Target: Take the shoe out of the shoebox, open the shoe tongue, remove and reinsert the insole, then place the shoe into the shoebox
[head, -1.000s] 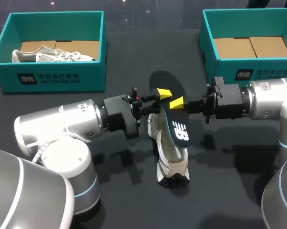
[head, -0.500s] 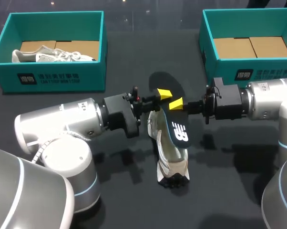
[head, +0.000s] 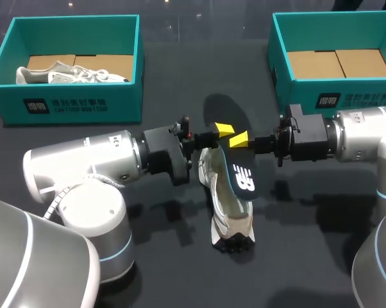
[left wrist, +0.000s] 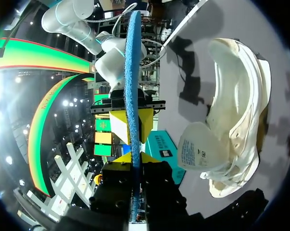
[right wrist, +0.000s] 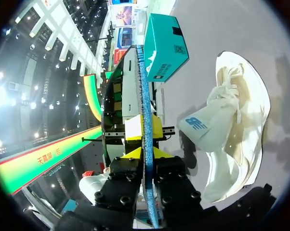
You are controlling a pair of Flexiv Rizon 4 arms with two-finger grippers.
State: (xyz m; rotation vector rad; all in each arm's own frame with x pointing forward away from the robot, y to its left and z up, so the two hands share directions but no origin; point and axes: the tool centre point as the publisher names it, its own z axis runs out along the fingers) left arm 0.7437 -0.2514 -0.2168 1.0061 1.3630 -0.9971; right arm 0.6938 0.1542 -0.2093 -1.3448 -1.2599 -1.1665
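A white shoe (head: 228,208) lies on the dark table at the middle, its tongue (left wrist: 198,151) pulled open. Above it hangs the black insole (head: 241,176) with a blue underside, tilted and on edge. My left gripper (head: 224,130) comes in from the left and is shut on the insole's upper part. My right gripper (head: 238,138) comes from the right and is shut on the same part, facing the left one. In the left wrist view the insole's edge (left wrist: 133,62) runs between my fingertips (left wrist: 146,158), the shoe (left wrist: 236,110) beside it. The right wrist view shows the insole (right wrist: 144,96) likewise pinched, the shoe (right wrist: 241,125) alongside.
A teal shoebox (head: 71,102) at the back left holds another white shoe (head: 71,76). A second teal shoebox (head: 334,99) stands at the back right with only cardboard inside. Bare table lies between the boxes and in front of the shoe.
My left gripper's fingers have closed onto the insole. Both grippers and the insole have stayed nearly in place above the shoe.
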